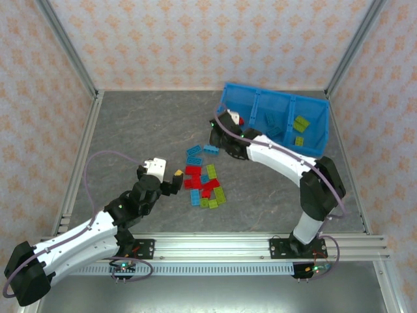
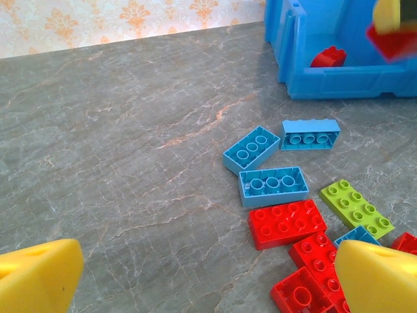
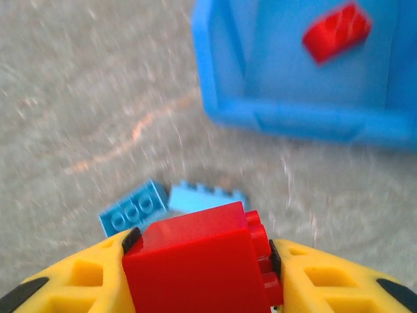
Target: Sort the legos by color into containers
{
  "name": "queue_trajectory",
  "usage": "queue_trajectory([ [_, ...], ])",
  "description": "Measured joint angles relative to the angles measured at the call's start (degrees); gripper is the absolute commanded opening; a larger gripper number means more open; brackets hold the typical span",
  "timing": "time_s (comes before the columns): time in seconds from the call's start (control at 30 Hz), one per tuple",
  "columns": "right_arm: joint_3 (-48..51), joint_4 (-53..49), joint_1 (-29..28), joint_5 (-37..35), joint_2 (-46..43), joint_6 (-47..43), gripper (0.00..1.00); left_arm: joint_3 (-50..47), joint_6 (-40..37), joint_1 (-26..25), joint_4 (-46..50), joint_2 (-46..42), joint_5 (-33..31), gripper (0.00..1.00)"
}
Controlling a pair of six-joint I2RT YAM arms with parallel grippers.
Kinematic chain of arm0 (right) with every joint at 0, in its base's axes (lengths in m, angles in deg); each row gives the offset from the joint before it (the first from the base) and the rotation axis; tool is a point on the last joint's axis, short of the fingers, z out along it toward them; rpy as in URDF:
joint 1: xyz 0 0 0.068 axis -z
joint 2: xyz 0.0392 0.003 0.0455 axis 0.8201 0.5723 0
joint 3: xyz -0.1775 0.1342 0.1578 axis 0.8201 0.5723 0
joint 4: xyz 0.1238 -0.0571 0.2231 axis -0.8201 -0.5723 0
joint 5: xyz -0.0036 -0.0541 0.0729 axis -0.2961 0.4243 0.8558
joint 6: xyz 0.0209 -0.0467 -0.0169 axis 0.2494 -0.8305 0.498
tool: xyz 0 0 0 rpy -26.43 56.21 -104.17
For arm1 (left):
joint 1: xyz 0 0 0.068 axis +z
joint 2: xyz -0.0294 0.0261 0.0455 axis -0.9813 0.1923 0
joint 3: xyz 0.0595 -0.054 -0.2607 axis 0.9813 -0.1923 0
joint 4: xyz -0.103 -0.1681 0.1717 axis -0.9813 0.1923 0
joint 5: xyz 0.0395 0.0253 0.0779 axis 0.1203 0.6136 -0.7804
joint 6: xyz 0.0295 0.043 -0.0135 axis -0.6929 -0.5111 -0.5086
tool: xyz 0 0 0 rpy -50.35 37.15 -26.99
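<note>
my right pincer [image 3: 199, 246] is squeezing a red lego brick [image 3: 189, 277]. the blue bin [image 3: 287, 122] is sitting ahead of me and off to the right, and its nearest box [image 3: 273, 62] is holding a second red brick [image 3: 335, 31].

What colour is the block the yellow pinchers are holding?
Red. The block shows best in the right wrist view, between the yellow fingers.

A grey marbled tabletop [image 1: 150, 124] sits inside a 3-sided booth. The back wall [image 1: 208, 39] and the 2 side walls [image 1: 32, 98] carry pale pink wallpaper with a repeating orange floral motif. Slanting silver metal posts [image 1: 68, 45] mark the back corners. A silver rail [image 1: 215, 246] runs along the near edge. Light is soft and even.
</note>
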Motion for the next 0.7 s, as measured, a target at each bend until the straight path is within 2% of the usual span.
queue_trajectory([
  [0.13, -11.1, -0.3, 5.6, -0.8, 4.7, -2.9, 0.4, 0.0, -0.1, 0.0, 0.0, 0.0, 0.0, 1.0],
  [0.3, -24.7, -1.5, 12.0, -1.0, 15.4, -5.5, 0.43, 0.0, -0.6, 0.0, 0.0, 0.0, -0.1, 1.0],
  [0.37, -29.9, -3.5, 13.7, -1.0, 20.4, -6.2, 0.48, 0.0, -1.0, 0.0, 0.0, 0.0, -0.2, 1.0],
  [0.47, -35.4, -6.8, 14.6, -1.0, 25.4, -6.8, 0.71, 0.0, -1.4, 0.0, 0.0, 0.1, -0.5, 1.0],
  [0.6, -38.4, -11.4, 14.5, -1.0, 26.8, -7.7, 0.74, 0.0, -1.5, 0.0, 0.0, 1.0, -1.2, 1.0],
  [0.7, -37.2, -12.7, 14.4, -0.4, 24.3, -7.6, 0.75, 0.0, -1.5, 0.0, 0.0, 1.5, -1.4, 1.0],
])
